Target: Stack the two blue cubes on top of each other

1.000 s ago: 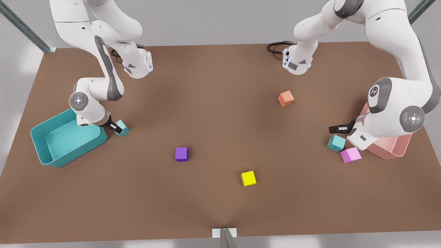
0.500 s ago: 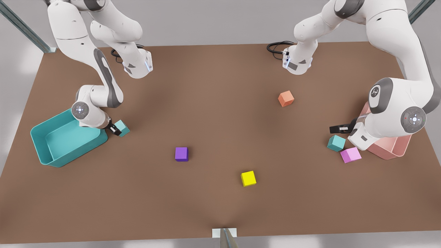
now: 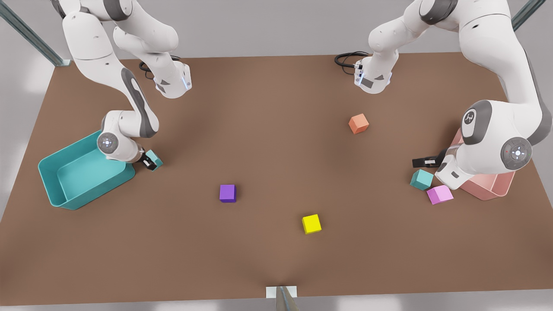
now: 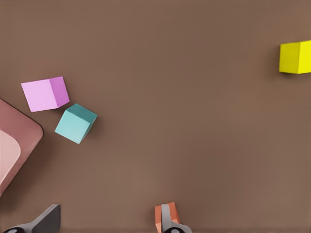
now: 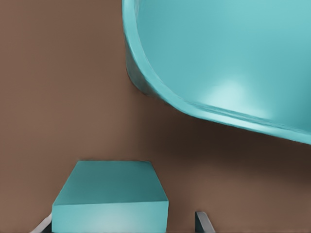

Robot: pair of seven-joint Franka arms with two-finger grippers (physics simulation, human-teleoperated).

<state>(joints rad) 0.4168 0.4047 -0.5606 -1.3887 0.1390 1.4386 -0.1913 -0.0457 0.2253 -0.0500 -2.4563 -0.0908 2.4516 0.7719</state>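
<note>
Beside the teal bin [image 3: 65, 181], we see our right pincer [image 3: 149, 163] open around one teal cube [image 3: 154, 159], left pincer [image 3: 425, 162] open at twelve o'clock of second teal cube [image 3: 421, 179], both on the bench [image 3: 268, 142].

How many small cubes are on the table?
6: matte teal cube beside the teal bin, another teal beside pink, plus purple, yellow, orange.

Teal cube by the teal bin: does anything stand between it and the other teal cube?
Nothing visible does. The teal cube, inside the open right gripper, has bare table up to the other teal cube. The purple cube lies off that line. The left gripper hangs beside the far cube.
</note>
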